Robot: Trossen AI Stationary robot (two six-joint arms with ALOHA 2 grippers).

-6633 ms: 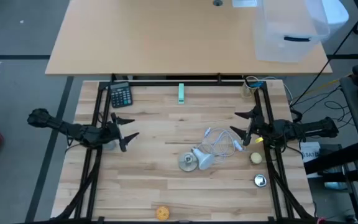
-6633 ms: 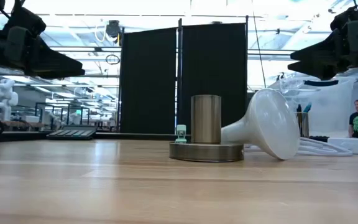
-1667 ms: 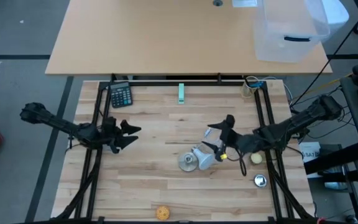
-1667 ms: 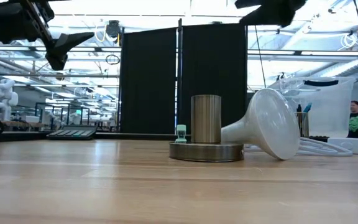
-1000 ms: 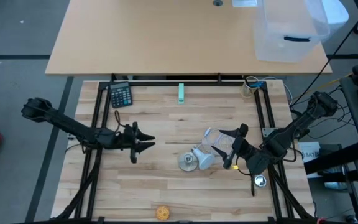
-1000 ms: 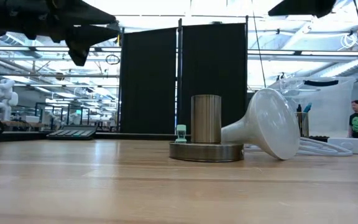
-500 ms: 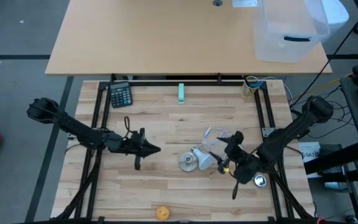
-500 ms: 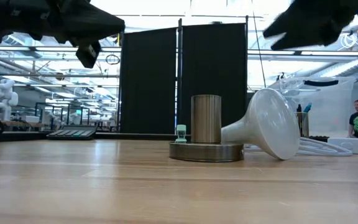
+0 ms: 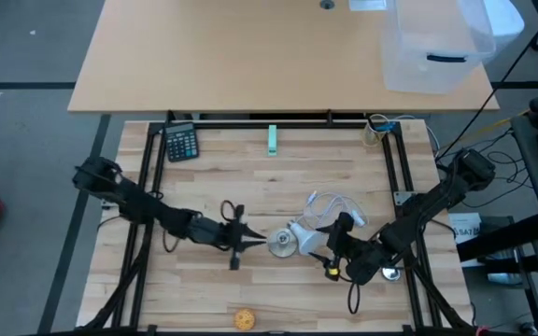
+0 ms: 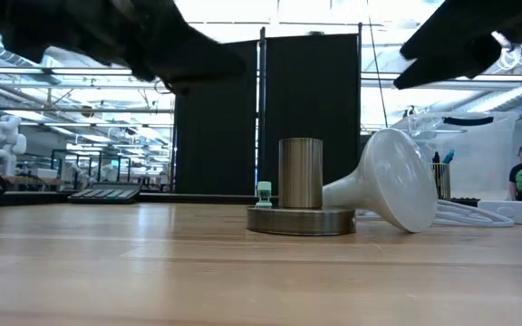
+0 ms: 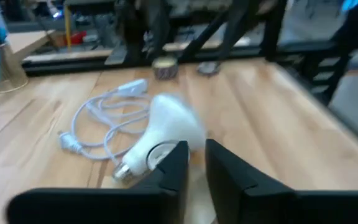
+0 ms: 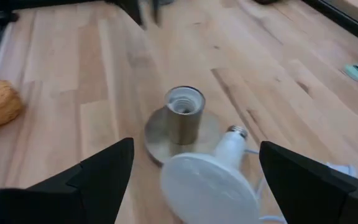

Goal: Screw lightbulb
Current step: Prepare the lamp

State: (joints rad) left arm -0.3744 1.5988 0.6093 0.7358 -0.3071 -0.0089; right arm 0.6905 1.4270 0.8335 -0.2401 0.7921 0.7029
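Observation:
The white lightbulb [image 9: 307,235] lies on its side on the wooden table, its screw base [image 12: 235,132] next to the metal socket [image 9: 282,244], a round disc with an upright tube [image 10: 301,174]. My left gripper [image 9: 247,240] hovers left of the socket and points at it, its fingers a narrow gap apart [image 11: 196,167] with nothing between them. My right gripper [image 9: 332,245] hovers just right of the bulb's globe [image 12: 209,182], open wide [image 12: 195,144], touching nothing.
A white cord with a switch [image 9: 334,207] lies coiled behind the bulb. A calculator [image 9: 182,143] and a green piece [image 9: 273,140] sit at the far edge. An orange ball [image 9: 243,319] lies near the front edge. Black frame rails [image 9: 148,168] run along both sides.
My left gripper has travelled toward the table's right, sinking a little and rolling, and now stands close to the socket. My right gripper has come down and toward the table's left, closing in on the bulb's globe. Bulb and socket have not moved.

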